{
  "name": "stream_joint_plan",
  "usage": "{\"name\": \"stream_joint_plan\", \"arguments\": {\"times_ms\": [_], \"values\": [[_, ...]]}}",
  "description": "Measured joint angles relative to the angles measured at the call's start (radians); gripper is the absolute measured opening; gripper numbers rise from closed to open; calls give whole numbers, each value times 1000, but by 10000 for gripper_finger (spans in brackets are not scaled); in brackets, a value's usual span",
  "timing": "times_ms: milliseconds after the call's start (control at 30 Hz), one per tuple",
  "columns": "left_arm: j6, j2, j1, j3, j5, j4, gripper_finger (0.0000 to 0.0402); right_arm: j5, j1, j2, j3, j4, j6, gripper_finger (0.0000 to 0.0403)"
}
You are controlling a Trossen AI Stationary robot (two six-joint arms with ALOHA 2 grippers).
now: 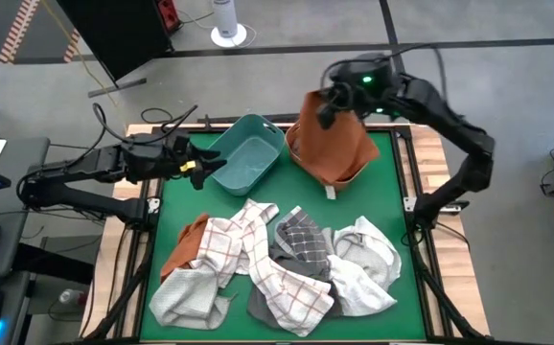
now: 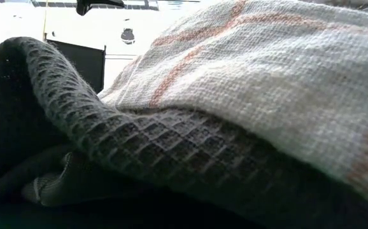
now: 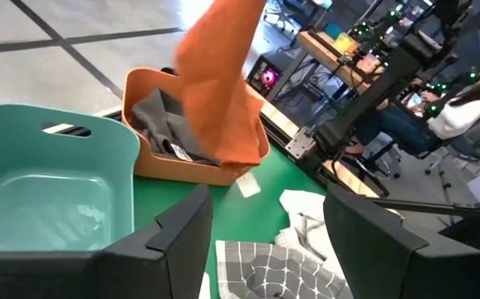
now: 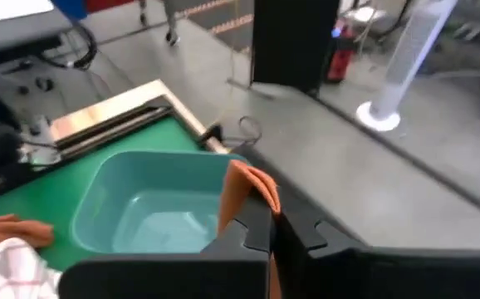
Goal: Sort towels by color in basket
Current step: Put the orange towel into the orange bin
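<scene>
The right gripper (image 1: 327,103) is holding its jaws clamped on the rust-orange towel (image 1: 330,139), dangling it over the orange basket (image 1: 354,174) for release, while the left gripper (image 1: 197,165), jaws apart, is waiting beside the teal basket (image 1: 246,161).

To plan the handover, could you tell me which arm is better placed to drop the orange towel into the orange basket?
Right. Its pincer holds the rust-orange towel above the orange basket; the left pincer, open, sits by the teal basket.
</scene>
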Motion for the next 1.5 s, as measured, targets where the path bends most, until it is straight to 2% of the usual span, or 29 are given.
{"name": "stream_joint_plan", "arguments": {"times_ms": [167,367,433,567,733,933,1133,1233,1500], "values": [[-3,0,0,0,9,0,219,2,-26,82,0,39,19,23],[-1,0,0,0,9,-1,219,2,-104,136,0,196,5,23],[-1,0,0,0,12,-4,219,4,-131,145,0,181,16,23],[0,-4,0,0,45,-15,219,-32,-162,144,0,-32,5,24],[13,-4,-2,0,47,-17,219,-79,-163,145,0,-425,-50,24],[35,-4,-2,0,30,-1,219,-81,-141,145,-3,-688,-52,24],[43,-4,-2,0,28,42,219,-185,-170,133,-118,-676,-50,24],[41,-5,-2,0,28,47,219,-193,-186,146,-218,-636,-73,24],[26,-4,-2,0,27,45,219,-276,-178,146,-481,-244,-53,26]]}}
